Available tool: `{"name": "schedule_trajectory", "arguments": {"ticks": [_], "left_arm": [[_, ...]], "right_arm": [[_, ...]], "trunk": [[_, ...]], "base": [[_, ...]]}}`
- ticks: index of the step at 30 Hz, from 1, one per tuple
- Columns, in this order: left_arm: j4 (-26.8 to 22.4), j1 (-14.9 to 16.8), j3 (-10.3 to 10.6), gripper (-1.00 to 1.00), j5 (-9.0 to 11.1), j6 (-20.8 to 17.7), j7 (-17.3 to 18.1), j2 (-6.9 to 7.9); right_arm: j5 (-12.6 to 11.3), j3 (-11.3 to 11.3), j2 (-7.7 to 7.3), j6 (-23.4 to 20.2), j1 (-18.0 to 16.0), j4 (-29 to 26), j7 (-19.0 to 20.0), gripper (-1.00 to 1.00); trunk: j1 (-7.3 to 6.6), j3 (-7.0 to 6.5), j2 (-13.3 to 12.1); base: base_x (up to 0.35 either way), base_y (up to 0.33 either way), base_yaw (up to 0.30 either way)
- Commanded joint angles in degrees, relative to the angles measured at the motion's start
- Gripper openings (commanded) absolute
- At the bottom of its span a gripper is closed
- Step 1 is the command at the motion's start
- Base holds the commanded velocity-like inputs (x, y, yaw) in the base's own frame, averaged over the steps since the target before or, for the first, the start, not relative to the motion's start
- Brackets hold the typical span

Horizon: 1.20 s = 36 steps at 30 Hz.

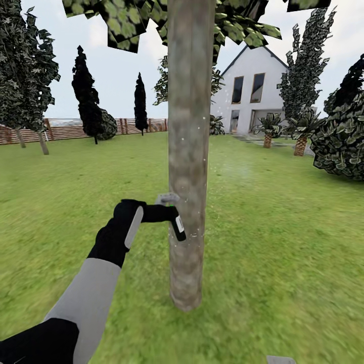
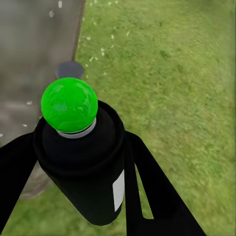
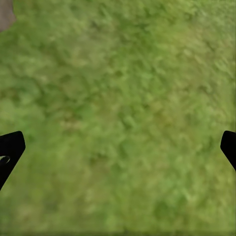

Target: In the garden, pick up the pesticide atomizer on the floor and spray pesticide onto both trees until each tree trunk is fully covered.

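A tree's straight grey-brown trunk (image 1: pixel 188 151) rises right in front of me, its leafy canopy (image 1: pixel 126 20) overhead. My left gripper (image 1: pixel 164 213) is shut on the pesticide atomizer (image 1: pixel 177 225), a dark bottle with a white label, held close against the trunk's left side at mid height. In the left wrist view the atomizer (image 2: pixel 83 167) sits between the black fingers (image 2: pixel 147 191), a green dot (image 2: pixel 69 104) on its top and the trunk (image 2: pixel 34 59) just beyond. Tiny white specks fleck the trunk and drift beside it. My right gripper (image 3: pixel 118 147) hangs open over grass.
Lawn (image 1: pixel 283 242) stretches all around the trunk. A white house (image 1: pixel 253 96) and short palms (image 1: pixel 301 134) stand at the back right, beside a large leafy bush (image 1: pixel 344 141). A wooden slat fence (image 1: pixel 65 129) and dark columnar trees (image 1: pixel 88 96) line the back left.
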<state>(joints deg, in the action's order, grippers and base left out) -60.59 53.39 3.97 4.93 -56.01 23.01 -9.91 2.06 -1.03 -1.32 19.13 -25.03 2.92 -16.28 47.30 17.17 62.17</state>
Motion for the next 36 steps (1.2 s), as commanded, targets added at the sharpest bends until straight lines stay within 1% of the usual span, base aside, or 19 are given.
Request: {"name": "schedule_trajectory", "arguments": {"ticks": [1, 2, 3, 5, 7, 10, 11, 12, 15, 19, 24, 26, 28, 31, 34, 35, 36], "left_arm": [[-0.4, 0.0, 0.3, -1.0, 0.5, -0.6, -0.2, -0.01], [-1.0, 0.1, 0.5, -1.0, 0.4, -0.8, -0.2, -0.08], [-2.7, 0.1, 0.6, -1.0, 0.4, -0.9, -0.2, -0.09], [-4.8, 0.1, 0.7, -1.0, 0.4, -1.0, -0.2, -0.09], [-4.0, 0.8, 0.8, -1.0, 0.3, -1.0, -0.2, -0.09], [-0.8, 4.8, 0.7, -1.0, 0.3, -1.1, -0.2, -0.09], [1.3, 7.5, 0.7, -1.0, 0.3, -1.1, -0.2, -0.09], [2.7, 9.6, 0.7, -1.0, 0.4, -1.1, -0.2, -0.09], [3.8, 11.4, 0.2, -1.0, 0.5, -1.1, -0.2, -0.09], [4.1, 11.8, -0.1, -1.0, 0.5, -1.1, -0.2, 0.03], [4.0, 11.8, 0.0, -1.0, 0.5, -1.1, -0.2, 0.12], [2.9, 11.8, 0.0, -1.0, 0.5, -1.0, -0.2, 0.13], [1.8, 11.8, 0.5, -1.0, 0.5, -0.9, -0.3, 0.07], [1.3, 12.0, 1.2, -1.0, 0.6, -0.9, -0.4, -0.09], [2.6, 17.8, 0.9, -1.0, 0.6, -1.0, -0.4, -0.09], [4.1, 20.4, 0.7, -1.0, 0.6, -1.0, -0.4, -0.09], [6.8, 24.3, 0.5, -1.0, 0.6, -1.1, -0.4, -0.09]], "right_arm": [[0.2, -0.1, 0.0, 0.4, -0.1, 0.2, -0.2, 1.0], [0.2, -0.1, 0.0, 0.4, -0.1, 0.2, -0.2, 1.0], [0.2, -0.1, 0.0, 0.4, -0.1, 0.2, -0.2, 1.0], [0.2, -0.1, 0.0, 0.4, -0.1, 0.2, -0.2, 1.0], [0.2, -0.1, 0.0, 0.4, -0.1, 0.2, -0.2, 1.0], [0.2, -0.1, 0.0, 0.4, 0.0, 0.2, -0.2, 1.0], [0.2, -0.1, 0.0, 0.4, 0.1, 0.2, -0.2, 1.0], [0.2, -0.1, 0.0, 0.4, 0.1, 0.2, -0.2, 1.0], [0.2, -0.1, 0.0, 0.4, 0.2, 0.2, -0.2, 1.0], [0.2, -0.1, 0.0, 0.4, 0.2, 0.2, -0.2, 1.0], [0.2, -0.1, 0.0, 0.4, 0.2, 0.2, -0.2, 1.0], [0.2, -0.1, 0.0, 0.4, 0.2, 0.2, -0.2, 1.0], [0.2, -0.1, 0.0, 0.4, 0.2, 0.2, -0.2, 1.0], [0.2, -0.1, 0.0, 0.4, 0.2, 0.2, -0.2, 1.0], [0.2, -0.1, 0.0, 0.4, 0.2, 0.2, -0.2, 1.0], [0.2, -0.1, 0.0, 0.4, 0.2, 0.2, -0.2, 1.0], [0.2, -0.1, 0.0, 0.4, 0.2, 0.2, -0.2, 1.0]], "trunk": [[0.01, 0.07, 0.1], [0.01, 0.07, 0.1], [0.01, 0.07, 0.1], [0.01, 0.07, 0.1], [0.01, 0.07, 0.1], [0.01, 0.07, 0.1], [0.01, 0.07, 0.1], [0.01, 0.07, 0.1], [0.01, 0.07, 0.1], [0.01, 0.07, 0.1], [0.01, 0.07, 0.1], [0.01, 0.07, 0.1], [0.01, 0.07, 0.1], [0.01, 0.07, 0.1], [0.01, 0.07, 0.1], [0.01, 0.07, 0.1], [0.01, 0.07, 0.1]], "base": [[0.0, 0.0, 0.0], [0.0, 0.0, 0.0], [0.0, 0.0, 0.0], [0.0, 0.0, 0.0], [0.0, 0.0, 0.0], [0.0, 0.0, 0.0], [0.0, 0.0, 0.0], [0.0, 0.0, 0.0], [0.0, 0.0, 0.0], [-0.009, 0.0, 0.0], [-0.194, 0.03, 0.0], [-0.09, 0.033, 0.0], [-0.025, 0.009, 0.0], [-0.007, 0.003, 0.0], [-0.001, 0.0, 0.0], [0.0, 0.0, 0.0], [0.0, 0.0, 0.0]]}}
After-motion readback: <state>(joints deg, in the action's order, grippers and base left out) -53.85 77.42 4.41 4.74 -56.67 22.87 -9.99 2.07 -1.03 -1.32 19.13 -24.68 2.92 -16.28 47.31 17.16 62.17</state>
